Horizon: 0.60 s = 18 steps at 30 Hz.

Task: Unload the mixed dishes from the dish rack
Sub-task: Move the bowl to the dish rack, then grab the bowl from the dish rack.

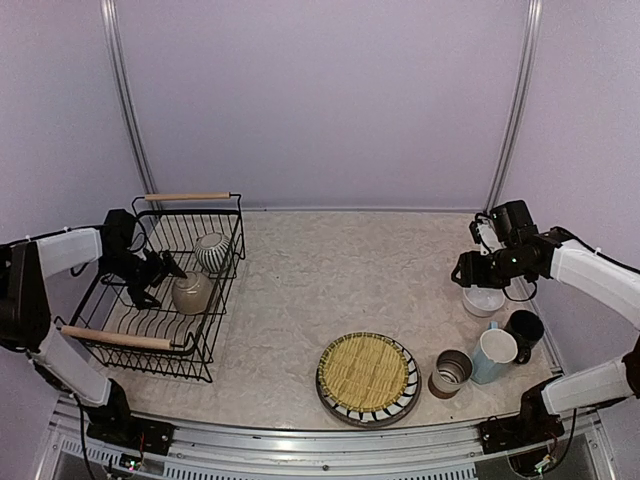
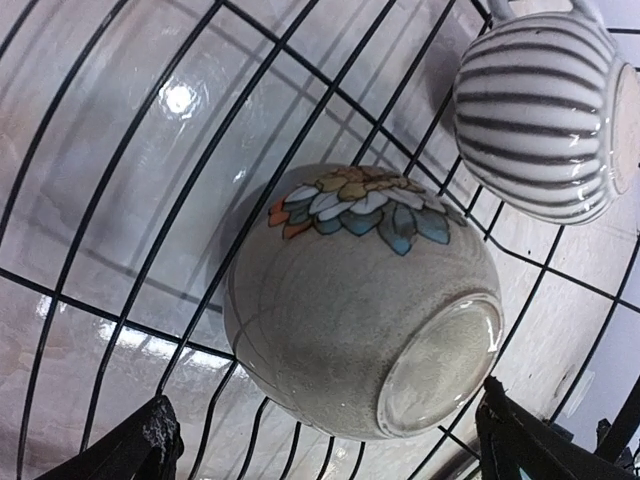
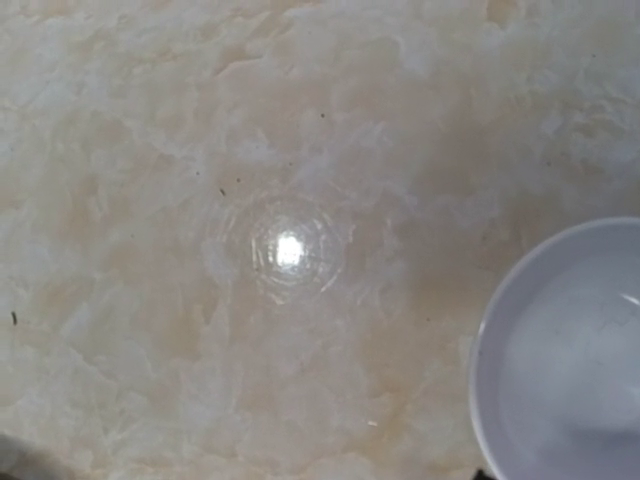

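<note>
The dish rack (image 1: 118, 338) stands at the left and holds the beige bowl (image 1: 192, 293) and the grey-striped pot (image 1: 211, 250). My left gripper (image 1: 152, 277) is inside the rack, open, just left of the beige bowl. In the left wrist view its fingertips (image 2: 150, 445) flank the upturned flower-painted beige bowl (image 2: 365, 300) without touching it, and the pot (image 2: 540, 110) lies beyond. My right gripper (image 1: 468, 270) is open and empty above the table, beside the white bowl (image 1: 484, 300) (image 3: 565, 350). The yellow mat (image 1: 366, 370) lies on the striped plate (image 1: 400, 405).
The black mug (image 1: 524, 330), light blue mug (image 1: 493, 352) and brown-white cup (image 1: 451, 372) stand together at the right front. The rack's wooden handles (image 1: 186, 197) run along its far and near ends. Rack wires (image 2: 120, 200) surround the left gripper.
</note>
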Each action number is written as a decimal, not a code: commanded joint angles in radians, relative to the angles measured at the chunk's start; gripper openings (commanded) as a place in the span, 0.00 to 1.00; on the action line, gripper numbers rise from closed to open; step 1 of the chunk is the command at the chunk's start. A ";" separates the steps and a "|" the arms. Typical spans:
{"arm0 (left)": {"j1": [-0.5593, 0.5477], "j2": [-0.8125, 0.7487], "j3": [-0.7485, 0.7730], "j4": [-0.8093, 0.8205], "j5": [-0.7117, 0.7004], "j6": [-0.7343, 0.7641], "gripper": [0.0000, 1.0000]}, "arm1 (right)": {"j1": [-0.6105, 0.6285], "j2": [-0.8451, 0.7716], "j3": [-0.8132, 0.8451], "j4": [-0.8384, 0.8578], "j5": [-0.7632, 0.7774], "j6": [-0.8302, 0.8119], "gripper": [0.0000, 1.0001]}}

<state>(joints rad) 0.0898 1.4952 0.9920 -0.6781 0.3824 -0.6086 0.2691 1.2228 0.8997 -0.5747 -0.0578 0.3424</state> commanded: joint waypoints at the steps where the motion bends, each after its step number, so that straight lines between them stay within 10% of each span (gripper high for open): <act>1: 0.018 0.033 -0.052 0.097 0.060 -0.032 0.99 | -0.004 -0.019 -0.012 0.013 -0.004 0.009 0.62; 18: 0.049 0.207 -0.075 0.342 0.166 -0.127 0.99 | -0.002 -0.032 -0.029 0.012 -0.004 0.020 0.62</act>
<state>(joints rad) 0.1341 1.6501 0.9310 -0.3626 0.5549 -0.7090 0.2691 1.2049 0.8845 -0.5678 -0.0601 0.3573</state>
